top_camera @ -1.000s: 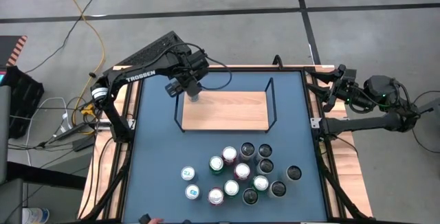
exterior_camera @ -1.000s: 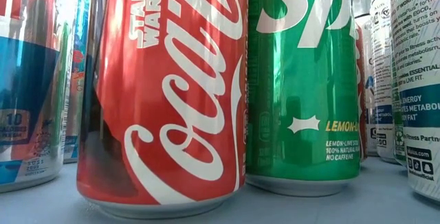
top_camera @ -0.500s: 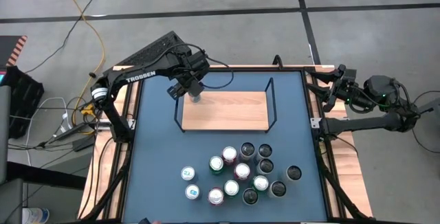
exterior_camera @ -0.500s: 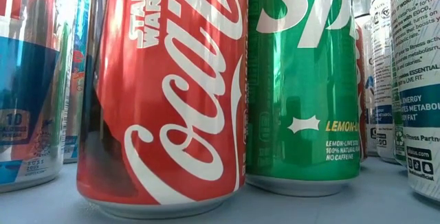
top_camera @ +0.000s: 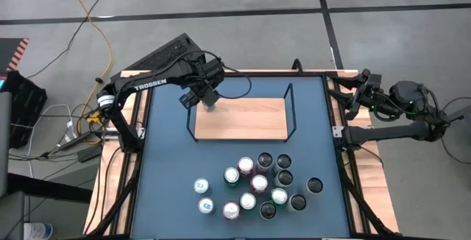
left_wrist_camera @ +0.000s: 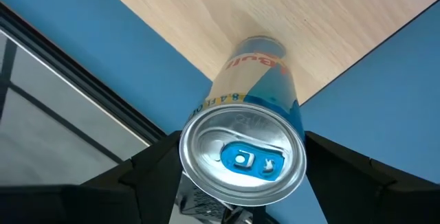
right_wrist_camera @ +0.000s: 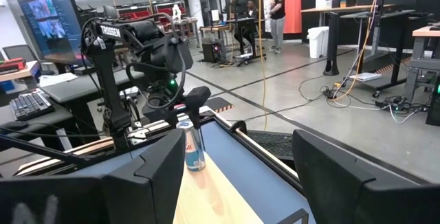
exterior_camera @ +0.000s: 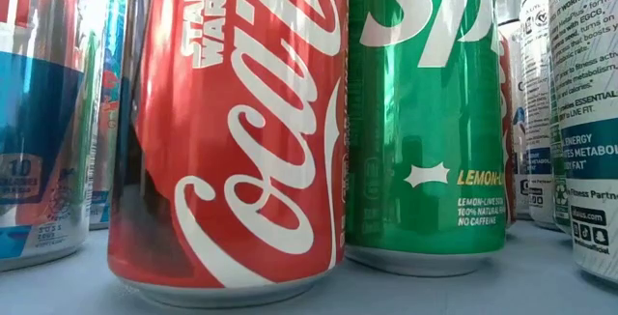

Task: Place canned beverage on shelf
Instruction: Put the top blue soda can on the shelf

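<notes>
left gripper (top_camera: 209,97): fingers either side of the slim blue-and-silver can (left_wrist_camera: 253,124), gripping it upright | can: on the shelf (top_camera: 243,118) at the board's 10 o'clock corner | right gripper (top_camera: 360,85): fingers apart, holding nothing, parked off the table's 2 o'clock edge | other cans (top_camera: 257,185): clustered at the blue table's (top_camera: 169,166) 6 o'clock

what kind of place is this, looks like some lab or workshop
Most likely a robotics lab or workshop. The right wrist view shows a large open room with a concrete floor, workbenches, a monitor and cables across the floor. In the high view, two robot arms are mounted at a blue table with cans on it.
</notes>
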Controlling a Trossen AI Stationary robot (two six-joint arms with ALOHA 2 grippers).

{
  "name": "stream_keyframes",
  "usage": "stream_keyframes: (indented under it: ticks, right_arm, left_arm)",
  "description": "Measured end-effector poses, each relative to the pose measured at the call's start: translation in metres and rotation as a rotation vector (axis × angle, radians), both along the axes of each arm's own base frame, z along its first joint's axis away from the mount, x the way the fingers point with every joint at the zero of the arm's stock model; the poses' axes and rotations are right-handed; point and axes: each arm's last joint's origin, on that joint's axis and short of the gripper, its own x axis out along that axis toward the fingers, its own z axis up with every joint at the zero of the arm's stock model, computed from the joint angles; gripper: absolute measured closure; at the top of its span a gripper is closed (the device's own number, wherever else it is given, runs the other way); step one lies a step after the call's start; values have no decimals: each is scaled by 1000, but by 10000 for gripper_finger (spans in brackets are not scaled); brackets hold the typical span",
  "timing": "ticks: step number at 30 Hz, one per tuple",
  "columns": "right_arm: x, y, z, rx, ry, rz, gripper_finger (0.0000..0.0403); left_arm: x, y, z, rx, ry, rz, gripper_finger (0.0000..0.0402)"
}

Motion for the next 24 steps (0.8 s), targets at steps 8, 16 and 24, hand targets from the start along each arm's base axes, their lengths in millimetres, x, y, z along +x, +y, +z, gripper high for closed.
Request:
stream_keyframes:
  ticks: [8,16,24]
  right_arm:
    - [0,0,0,0,-1,7,142]
    - [0,1,0,1,0,32,142]
    - [0,1,0,1,-1,34,142]
  left_arm:
    - [1,0,0,-1,-16,40,134]
    - [2,1,3,40,-43,73,109]
    - [-3,-3,11,83,-44,97,71]
